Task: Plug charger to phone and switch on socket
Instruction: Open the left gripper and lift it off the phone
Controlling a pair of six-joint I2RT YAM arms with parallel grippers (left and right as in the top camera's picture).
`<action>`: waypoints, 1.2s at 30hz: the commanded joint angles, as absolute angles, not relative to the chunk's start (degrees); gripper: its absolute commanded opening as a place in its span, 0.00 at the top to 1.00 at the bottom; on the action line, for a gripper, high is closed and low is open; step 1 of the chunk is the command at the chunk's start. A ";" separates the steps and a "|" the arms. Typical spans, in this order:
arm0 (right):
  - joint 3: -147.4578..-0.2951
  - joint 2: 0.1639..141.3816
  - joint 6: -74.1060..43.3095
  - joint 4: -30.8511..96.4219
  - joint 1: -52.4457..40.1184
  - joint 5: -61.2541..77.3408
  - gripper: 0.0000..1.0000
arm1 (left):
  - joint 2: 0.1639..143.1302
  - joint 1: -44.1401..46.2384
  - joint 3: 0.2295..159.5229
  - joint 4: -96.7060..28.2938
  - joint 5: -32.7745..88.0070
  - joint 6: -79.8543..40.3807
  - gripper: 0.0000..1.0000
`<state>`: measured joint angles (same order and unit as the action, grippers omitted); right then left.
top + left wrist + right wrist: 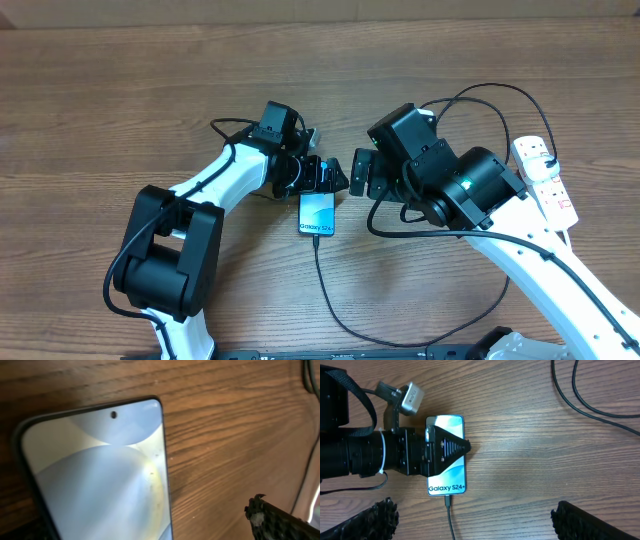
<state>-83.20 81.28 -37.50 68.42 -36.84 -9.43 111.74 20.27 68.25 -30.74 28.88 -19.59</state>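
Overhead: the phone (317, 214) lies on the desk (100, 100) just under my left hand (325, 180), with the charger (335, 300) touching its near end and the socket (545, 175) far right.
Left wrist: one finger (272, 521) shows clearly, the other dimly, and my left hand is wide open.
Right wrist: my right hand (472, 515) gapes wide.

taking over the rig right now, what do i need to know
Left claw: over the phone; open.
Right claw: open, empty, hovering near the phone.
Charger: tip looks seated in the phone's end by the Galaxy text.
Socket: far right, neither claw on it; switch position too small to read.
Done, it seems: plugging in. Left: switch on the socket.
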 commanded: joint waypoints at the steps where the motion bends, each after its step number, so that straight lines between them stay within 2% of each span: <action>1: -84.42 81.30 -37.74 68.25 -36.71 -10.26 0.00 | 117.01 19.64 64.51 -32.42 14.28 -20.82 0.00; 14: -84.38 81.30 -37.76 66.19 -36.71 -9.93 0.00 | 117.01 19.51 64.51 -30.55 13.34 -20.84 0.01; 23: -84.38 81.30 -37.74 54.54 -36.73 1.85 0.00 | 116.90 18.24 66.19 -27.03 11.77 -20.80 0.00; 28: -84.38 81.30 -37.74 47.07 -36.60 1.56 0.00 | 115.46 14.76 77.32 -35.48 11.40 -20.78 0.00; 30: -84.38 81.32 -37.74 46.04 -36.62 1.39 0.05 | 114.10 13.30 83.85 -40.99 9.98 -20.16 0.00; 36: -84.38 81.30 -37.69 56.64 -36.60 -7.66 0.07 | 105.95 12.40 102.37 -56.01 -4.99 -19.05 0.01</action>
<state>-83.26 81.28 -37.54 53.91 -36.82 -1.67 113.27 11.77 94.65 -52.93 4.71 -20.60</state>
